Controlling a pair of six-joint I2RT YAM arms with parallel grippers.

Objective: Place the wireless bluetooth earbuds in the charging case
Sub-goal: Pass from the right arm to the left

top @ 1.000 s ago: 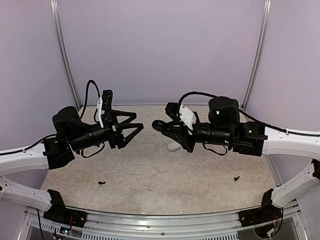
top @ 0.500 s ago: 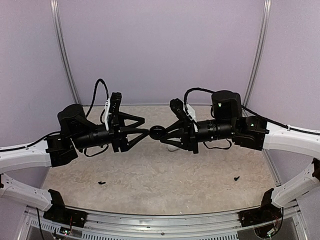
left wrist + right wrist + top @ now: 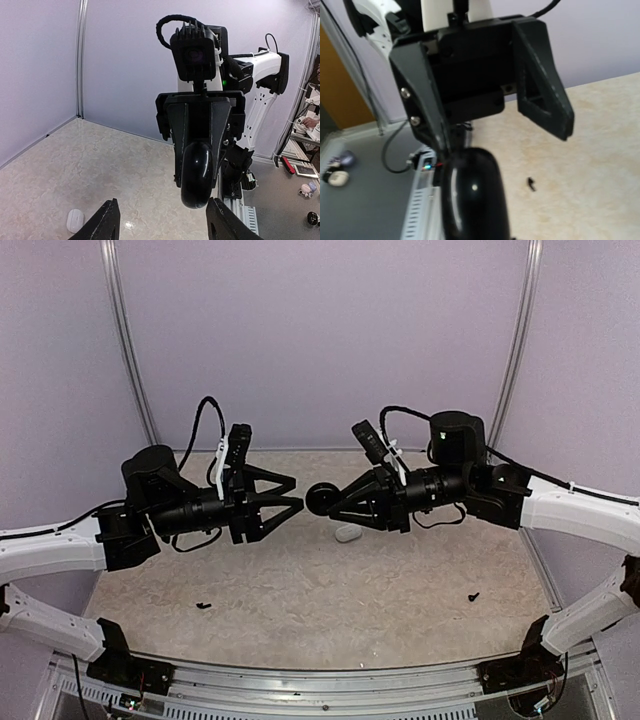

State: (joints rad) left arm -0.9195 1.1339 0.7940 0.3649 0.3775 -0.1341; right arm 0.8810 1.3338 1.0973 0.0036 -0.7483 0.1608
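Bits of black hardware [image 3: 204,606], most likely the earbuds, lie nearest on the table [image 3: 300,580]; past them rests a small white oval object. Above it at 11 o'clock the right pincer [image 3: 330,500] clamps the glossy black charging case, the left pincer [image 3: 298,494] standing wide at its 9 o'clock. We judge a mid-air handover: the left jaws must close squarely on it.

The table [image 3: 300,580] had a pale beige, marbled top with a slight sheen. A small white oval object lay directly on it. A tiny black bit [image 3: 204,605] lay well apart from the white object, left of it and nearer the arm bases. A second black bit [image 3: 473,596] lay right of the white object, likewise nearer the bases.
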